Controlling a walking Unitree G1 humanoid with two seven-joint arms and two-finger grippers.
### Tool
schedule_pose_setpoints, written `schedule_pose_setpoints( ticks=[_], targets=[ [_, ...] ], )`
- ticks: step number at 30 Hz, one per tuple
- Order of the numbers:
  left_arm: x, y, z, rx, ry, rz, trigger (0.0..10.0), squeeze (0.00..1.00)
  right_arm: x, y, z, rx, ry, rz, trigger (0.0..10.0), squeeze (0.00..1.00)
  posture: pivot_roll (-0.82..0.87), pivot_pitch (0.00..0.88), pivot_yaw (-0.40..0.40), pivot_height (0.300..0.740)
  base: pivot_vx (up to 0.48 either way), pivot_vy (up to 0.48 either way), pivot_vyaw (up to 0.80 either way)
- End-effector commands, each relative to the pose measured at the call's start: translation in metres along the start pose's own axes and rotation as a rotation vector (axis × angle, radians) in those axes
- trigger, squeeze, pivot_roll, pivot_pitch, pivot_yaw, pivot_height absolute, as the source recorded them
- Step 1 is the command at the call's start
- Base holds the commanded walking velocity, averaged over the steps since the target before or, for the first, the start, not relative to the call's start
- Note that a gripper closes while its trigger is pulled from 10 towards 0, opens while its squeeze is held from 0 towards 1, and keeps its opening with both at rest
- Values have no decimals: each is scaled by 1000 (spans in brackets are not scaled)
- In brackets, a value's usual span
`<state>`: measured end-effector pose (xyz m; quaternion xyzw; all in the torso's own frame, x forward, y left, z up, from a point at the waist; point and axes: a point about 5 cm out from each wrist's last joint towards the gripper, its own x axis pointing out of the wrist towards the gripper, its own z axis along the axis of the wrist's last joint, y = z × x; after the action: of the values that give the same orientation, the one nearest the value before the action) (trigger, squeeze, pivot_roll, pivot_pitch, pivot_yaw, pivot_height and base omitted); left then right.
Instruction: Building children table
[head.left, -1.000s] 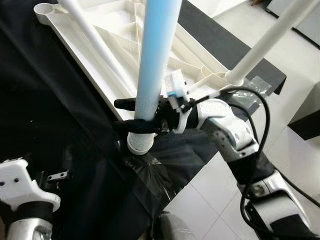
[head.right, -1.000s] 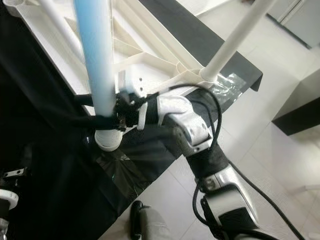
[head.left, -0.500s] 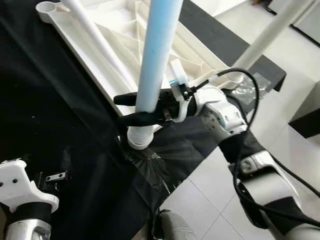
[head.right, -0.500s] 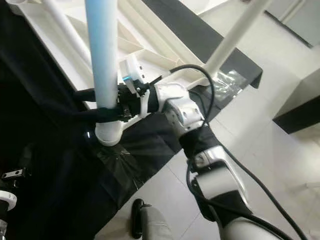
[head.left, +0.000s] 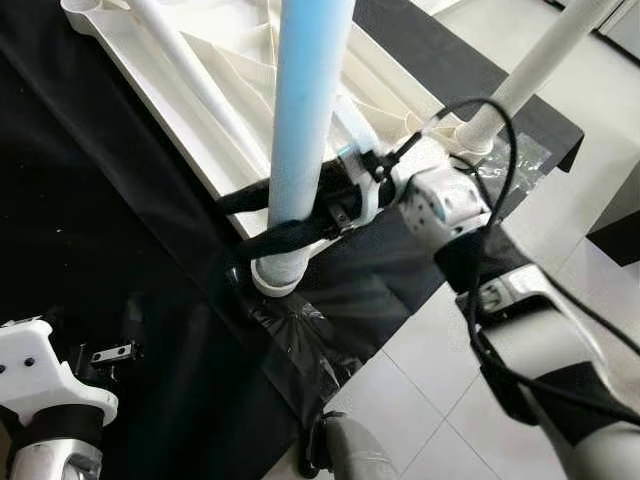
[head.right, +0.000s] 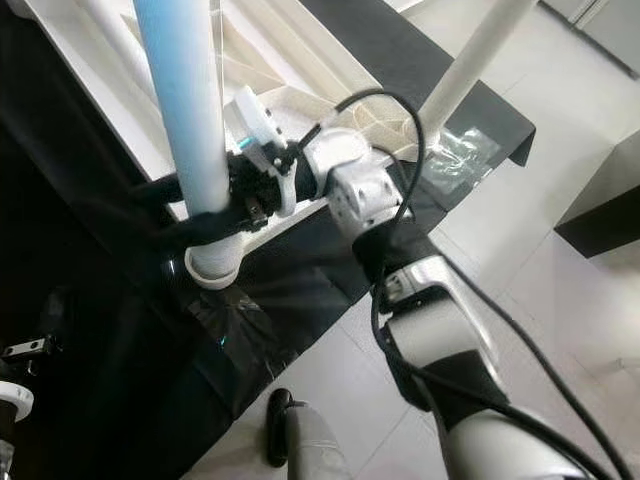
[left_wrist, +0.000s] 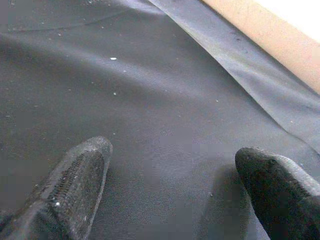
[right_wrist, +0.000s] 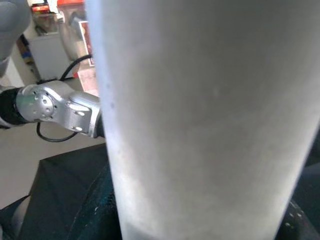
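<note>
The blue table leg stands upright in a corner socket of the white upturned tabletop on the black cloth, my right gripper clamped round it, left gripper spread over the cloth.

light: pretty bright, daylight-ish
glare: sheen on the clear tape, washed-out floor tiles
shadows: black cloth swallows detail
blur: table leg super close, totally soft

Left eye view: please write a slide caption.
Right end effector grips the light blue table leg above its socket on the upturned white tabletop.
</note>
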<state>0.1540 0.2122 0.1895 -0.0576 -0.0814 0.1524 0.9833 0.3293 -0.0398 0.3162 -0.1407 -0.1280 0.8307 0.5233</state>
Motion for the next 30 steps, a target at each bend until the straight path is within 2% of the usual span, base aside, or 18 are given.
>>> schedule_pose_setpoints(
  ticks=[1,4,8,9,13,18,21,30],
  targets=[
    [-4,2,-1,2,20,7,10000,0,-2,0,5,-17,-10,19,10000,0,22,374,-183,740,0,0,0],
    [-4,2,-2,0,22,7,10000,0,-1,-3,8,-27,5,27,10000,0,22,375,-183,740,0,0,0],
    [-5,2,-2,0,22,6,10000,0,4,-1,2,-23,19,48,10000,0,22,374,-187,740,0,0,0],
    [-5,2,-1,0,22,6,10000,0,13,4,-8,-4,16,79,10000,0,26,378,-185,740,0,0,0],
    [-6,2,-1,1,23,5,10000,0,20,8,-16,13,19,112,10000,0,30,381,-185,740,0,0,0],
    [-7,2,-1,1,24,4,10000,0,22,10,-19,17,22,127,10000,0,33,382,-185,740,0,0,0],
    [-13,1,2,7,31,4,10000,0,28,11,-21,8,38,160,10000,0,50,399,-191,740,0,0,0],
    [-25,2,8,15,41,14,10000,0,32,11,-20,-22,92,204,10000,0,70,443,-205,740,0,0,0]
  ],
)
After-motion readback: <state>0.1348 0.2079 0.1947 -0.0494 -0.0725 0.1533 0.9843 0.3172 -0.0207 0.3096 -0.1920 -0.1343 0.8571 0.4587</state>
